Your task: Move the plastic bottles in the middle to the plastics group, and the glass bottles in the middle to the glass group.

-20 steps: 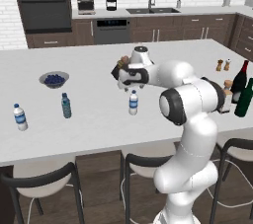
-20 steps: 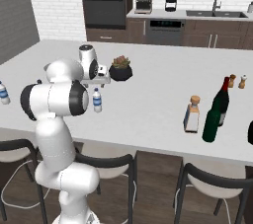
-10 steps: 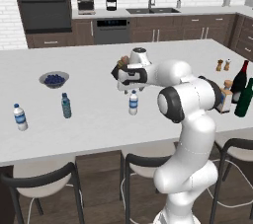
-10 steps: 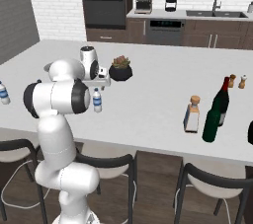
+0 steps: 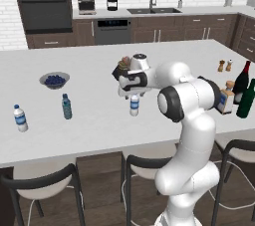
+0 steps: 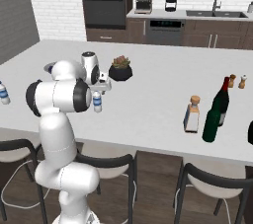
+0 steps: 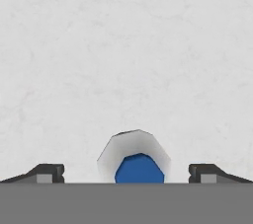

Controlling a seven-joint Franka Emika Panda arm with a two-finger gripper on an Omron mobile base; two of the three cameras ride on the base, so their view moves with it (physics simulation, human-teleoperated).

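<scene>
On the white island counter [image 5: 89, 120], a clear water bottle [image 5: 20, 118] and a slimmer blue-tinted bottle [image 5: 66, 106] stood at the left, well apart from the middle. There the gripper [image 7: 126, 171] hung directly over the small capped water bottle [image 5: 134, 105], fingertips [image 7: 47, 172] spread wide either side, not touching. Far right stood the square stoppered bottle [image 6: 191, 114], green wine bottle [image 6: 212, 119] and red-necked wine bottle [image 6: 223, 100]
</scene>
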